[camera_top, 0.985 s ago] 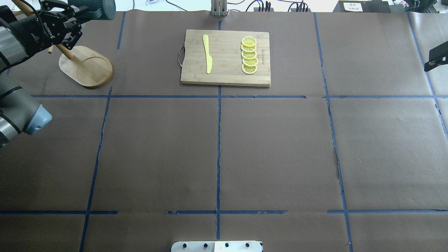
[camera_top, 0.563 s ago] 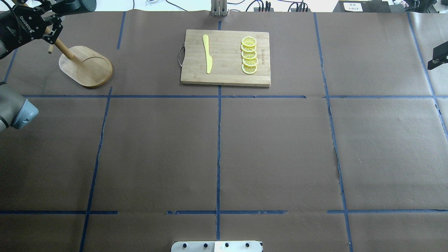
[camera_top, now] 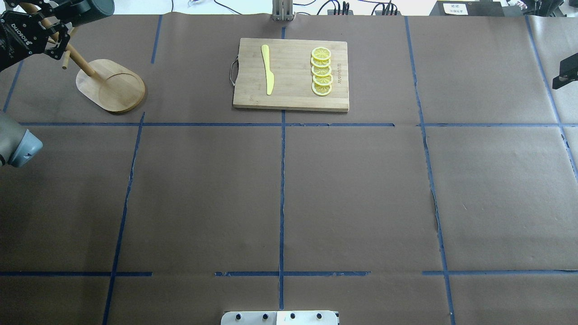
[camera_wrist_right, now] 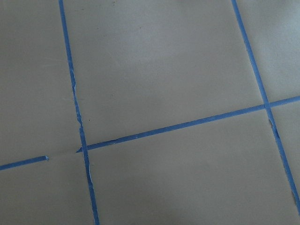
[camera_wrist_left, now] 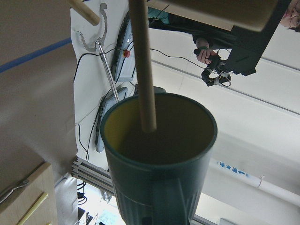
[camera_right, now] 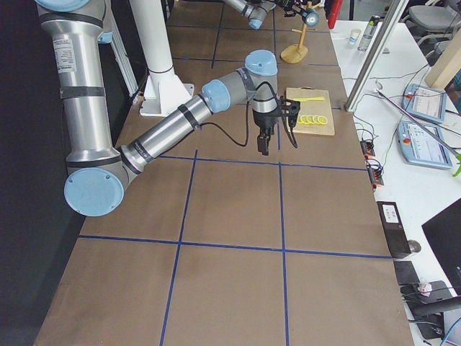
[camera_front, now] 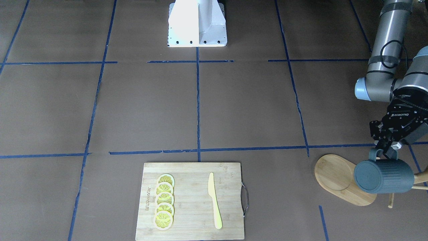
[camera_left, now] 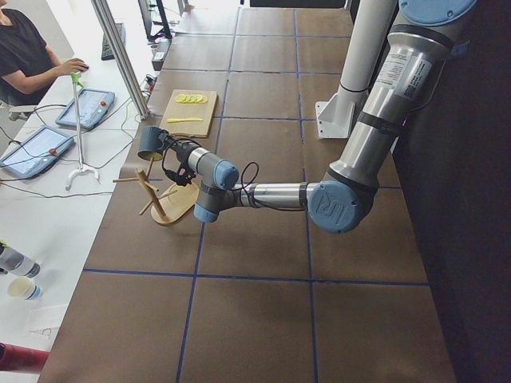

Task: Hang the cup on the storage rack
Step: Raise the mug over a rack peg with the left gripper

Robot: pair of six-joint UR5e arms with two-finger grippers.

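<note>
The dark blue-grey cup [camera_front: 384,175] hangs on its side from my left gripper [camera_front: 384,153], which is shut on its loop handle, above the outer end of the wooden storage rack's base [camera_front: 336,175]. In the overhead view the gripper [camera_top: 49,36] and cup [camera_top: 92,8] are at the far left corner, by the rack's post [camera_top: 81,61]. In the left wrist view a dowel peg [camera_wrist_left: 143,70] crosses in front of the cup's yellow mouth [camera_wrist_left: 159,140]. My right gripper [camera_right: 263,140] hangs over the table's right side; it is open.
A rectangular cutting board [camera_top: 291,74] with a yellow knife [camera_top: 267,67] and several lemon slices [camera_top: 321,71] lies at the far middle. Blue tape lines cross the brown table. An operator sits beyond the far edge in the exterior left view [camera_left: 24,56].
My left gripper has carried the cup leftward toward the table's far left corner, along the rack's post and pegs. The right arm has barely moved.
</note>
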